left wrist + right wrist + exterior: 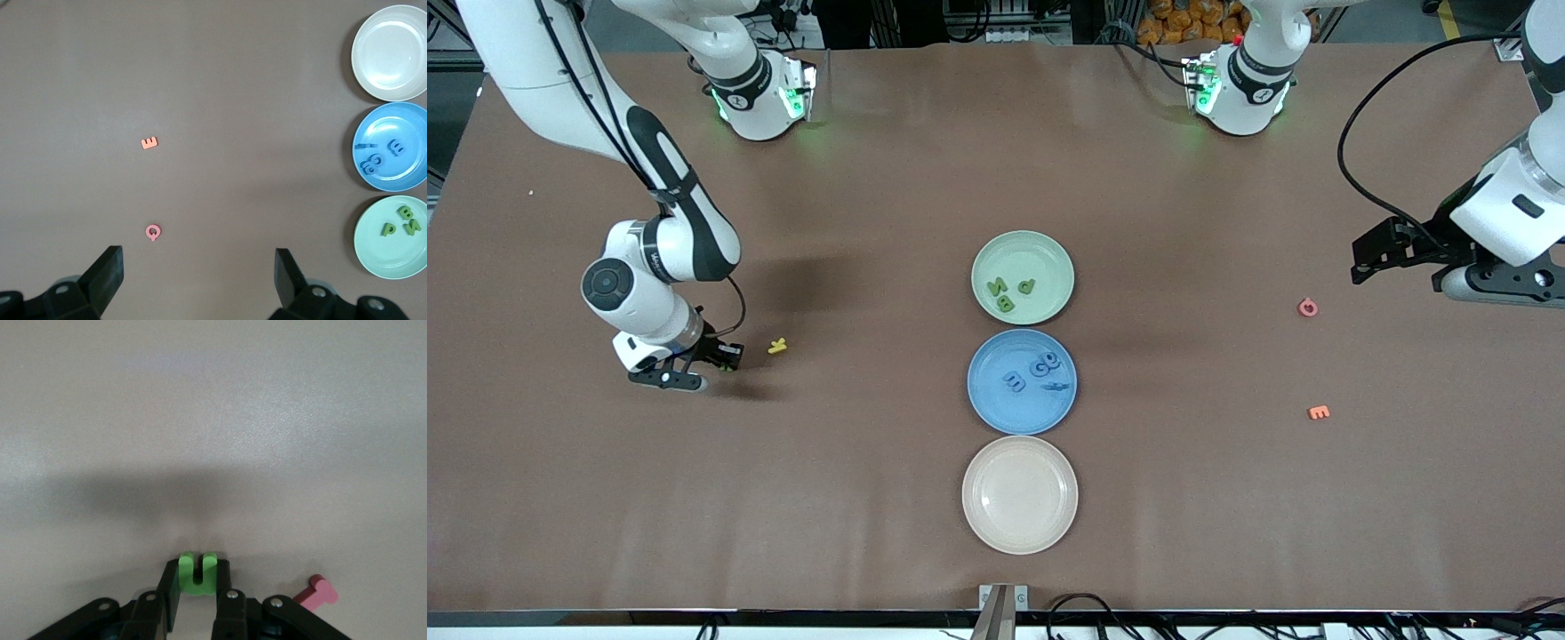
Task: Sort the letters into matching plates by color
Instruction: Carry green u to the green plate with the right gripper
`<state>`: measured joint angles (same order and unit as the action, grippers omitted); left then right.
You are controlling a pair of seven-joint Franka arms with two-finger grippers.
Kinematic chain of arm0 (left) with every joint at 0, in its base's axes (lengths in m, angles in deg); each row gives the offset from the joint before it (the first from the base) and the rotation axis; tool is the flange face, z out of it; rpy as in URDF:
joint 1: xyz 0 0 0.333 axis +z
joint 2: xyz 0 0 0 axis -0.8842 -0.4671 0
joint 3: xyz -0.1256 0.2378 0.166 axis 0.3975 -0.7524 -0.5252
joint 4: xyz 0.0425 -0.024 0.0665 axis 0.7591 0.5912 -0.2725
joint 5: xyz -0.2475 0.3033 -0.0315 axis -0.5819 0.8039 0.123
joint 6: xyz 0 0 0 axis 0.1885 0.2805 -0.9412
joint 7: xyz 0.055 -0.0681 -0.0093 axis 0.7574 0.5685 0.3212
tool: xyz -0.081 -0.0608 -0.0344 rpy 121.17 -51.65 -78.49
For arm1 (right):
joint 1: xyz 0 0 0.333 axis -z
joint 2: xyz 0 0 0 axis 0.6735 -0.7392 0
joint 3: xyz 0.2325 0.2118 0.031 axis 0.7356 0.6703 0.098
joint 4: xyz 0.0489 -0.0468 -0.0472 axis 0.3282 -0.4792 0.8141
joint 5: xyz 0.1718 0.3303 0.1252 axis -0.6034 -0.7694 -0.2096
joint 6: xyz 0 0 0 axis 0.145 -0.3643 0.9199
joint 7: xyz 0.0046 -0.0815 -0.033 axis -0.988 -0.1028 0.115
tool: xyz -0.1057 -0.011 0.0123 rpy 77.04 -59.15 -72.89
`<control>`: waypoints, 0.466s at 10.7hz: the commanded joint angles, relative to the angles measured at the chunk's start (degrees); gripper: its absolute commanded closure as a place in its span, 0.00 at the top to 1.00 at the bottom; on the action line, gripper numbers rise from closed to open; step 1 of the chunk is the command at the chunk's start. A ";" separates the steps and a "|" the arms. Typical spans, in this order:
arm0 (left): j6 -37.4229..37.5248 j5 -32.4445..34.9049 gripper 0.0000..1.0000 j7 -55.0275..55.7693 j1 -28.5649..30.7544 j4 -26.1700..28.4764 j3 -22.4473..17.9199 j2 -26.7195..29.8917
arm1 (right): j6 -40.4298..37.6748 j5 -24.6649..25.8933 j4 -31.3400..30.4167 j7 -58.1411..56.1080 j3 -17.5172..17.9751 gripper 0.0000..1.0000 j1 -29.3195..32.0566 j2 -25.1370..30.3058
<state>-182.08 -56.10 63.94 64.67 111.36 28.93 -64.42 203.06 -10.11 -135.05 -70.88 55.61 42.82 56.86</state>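
Note:
My right gripper (198,579) is down at the table near the right arm's end, shut on a bright green U-shaped letter (198,573) that stands between its fingers. In the front view this gripper (725,357) sits beside a yellow letter (777,346). The mint green plate (1044,251) holds three dark green letters (1006,304). The blue plate (1003,411), nearer the front camera, holds several blue letters (1014,381). My left gripper (1360,260) hangs open and empty over the left arm's end of the table, its fingers (107,270) spread wide.
A cream plate (1020,524) lies nearest the front camera, in line with the other two plates. A pink letter (1307,308) and an orange E (1318,412) lie toward the left arm's end. A pink-red letter (317,592) lies close beside the right gripper.

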 commanded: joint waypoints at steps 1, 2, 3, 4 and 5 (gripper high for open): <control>0.26 -0.26 1.00 -7.60 0.64 -0.11 -0.41 0.38 | -2.06 0.15 1.87 1.22 -0.64 0.00 -0.56 -0.16; 0.26 -0.43 1.00 -8.85 0.64 -0.19 -0.67 0.30 | -6.52 0.15 4.14 2.18 -0.64 0.00 -0.56 -0.16; 0.26 -0.87 1.00 -8.51 0.99 -0.28 -0.67 0.30 | -11.00 0.15 6.43 2.62 -0.64 0.00 -0.91 -0.08; 0.26 -0.96 1.00 -7.81 1.17 -0.19 -0.67 0.13 | -12.00 0.15 6.88 2.63 -0.64 0.00 -1.00 -0.08; 0.26 -1.05 1.00 -6.93 1.17 -0.19 -0.67 0.12 | -12.01 0.15 6.98 2.63 -0.64 0.00 -1.00 0.01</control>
<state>-182.07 -56.10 56.96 65.43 111.36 28.34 -64.42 193.03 -10.11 -129.57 -69.62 55.42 42.57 56.87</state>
